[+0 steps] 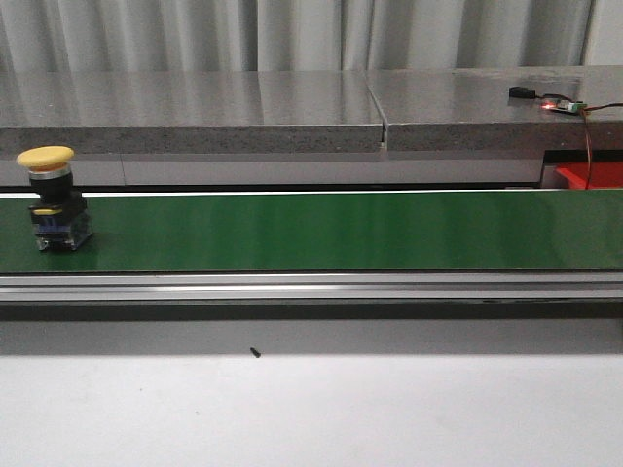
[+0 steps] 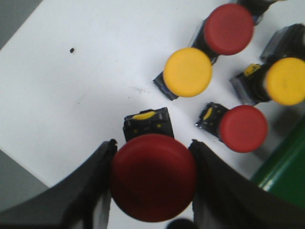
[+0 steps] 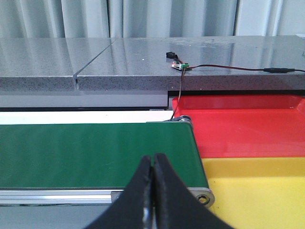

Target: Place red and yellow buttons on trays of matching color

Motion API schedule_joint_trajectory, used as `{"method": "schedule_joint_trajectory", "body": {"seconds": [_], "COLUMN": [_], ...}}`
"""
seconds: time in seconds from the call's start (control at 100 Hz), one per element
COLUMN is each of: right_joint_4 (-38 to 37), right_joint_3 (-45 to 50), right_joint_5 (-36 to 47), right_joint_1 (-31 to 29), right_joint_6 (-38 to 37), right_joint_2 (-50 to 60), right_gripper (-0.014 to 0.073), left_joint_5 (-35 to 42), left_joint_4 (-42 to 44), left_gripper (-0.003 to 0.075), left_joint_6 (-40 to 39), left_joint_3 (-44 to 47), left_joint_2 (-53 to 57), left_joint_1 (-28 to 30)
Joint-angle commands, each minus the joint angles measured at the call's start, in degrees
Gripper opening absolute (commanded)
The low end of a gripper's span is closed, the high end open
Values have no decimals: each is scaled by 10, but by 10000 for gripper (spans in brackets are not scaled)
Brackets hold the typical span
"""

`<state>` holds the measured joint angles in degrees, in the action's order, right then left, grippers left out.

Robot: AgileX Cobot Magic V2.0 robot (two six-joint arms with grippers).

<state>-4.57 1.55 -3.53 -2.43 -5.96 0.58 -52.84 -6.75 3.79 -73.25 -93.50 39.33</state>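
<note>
A yellow button (image 1: 54, 199) stands upright on the green belt (image 1: 321, 231) at its far left. In the left wrist view my left gripper (image 2: 152, 145) is shut on a red button (image 2: 153, 177), its black fingers pressed against both sides of the cap. Beyond it on the white table lie two more red buttons (image 2: 228, 28) (image 2: 243, 129) and two yellow buttons (image 2: 188, 72) (image 2: 286, 81). My right gripper (image 3: 152, 160) is shut on nothing, above the belt's end. The red tray (image 3: 243, 125) and the yellow tray (image 3: 259, 191) sit just past that end.
A grey stone ledge (image 1: 292, 107) runs behind the belt, with a small circuit board and wire (image 1: 560, 104) on it. The belt's metal rail (image 1: 311, 287) borders the white table (image 1: 311, 409) in front. A small dark speck (image 1: 255, 352) lies on the table.
</note>
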Motion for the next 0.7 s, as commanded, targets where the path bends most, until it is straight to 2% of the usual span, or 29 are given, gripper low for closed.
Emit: {"method": "schedule_joint_trajectory", "body": {"seconds": [0.0,0.18,0.48,0.69], "right_joint_4": [-7,-7,-7,-7], "right_joint_3": [-8,-8,-8,-8], "right_joint_5": [43,43,43,43], "right_joint_1": [-4,-4,-4,-4], "right_joint_6": [1,1,1,1], "right_joint_2": [11,11,11,11], "right_gripper": [-67,-67,-67,-67], "left_joint_5": [-1,-2,4,6], "left_joint_4": [-25,-25,-24,-24], "left_gripper": [167,167,167,167], "left_joint_6": [-3,-3,-14,-14], "left_joint_3": [-14,-19,-38,-38], "left_joint_2": [52,72,37,-2], "left_joint_1": [-5,-78,-189,-223]}}
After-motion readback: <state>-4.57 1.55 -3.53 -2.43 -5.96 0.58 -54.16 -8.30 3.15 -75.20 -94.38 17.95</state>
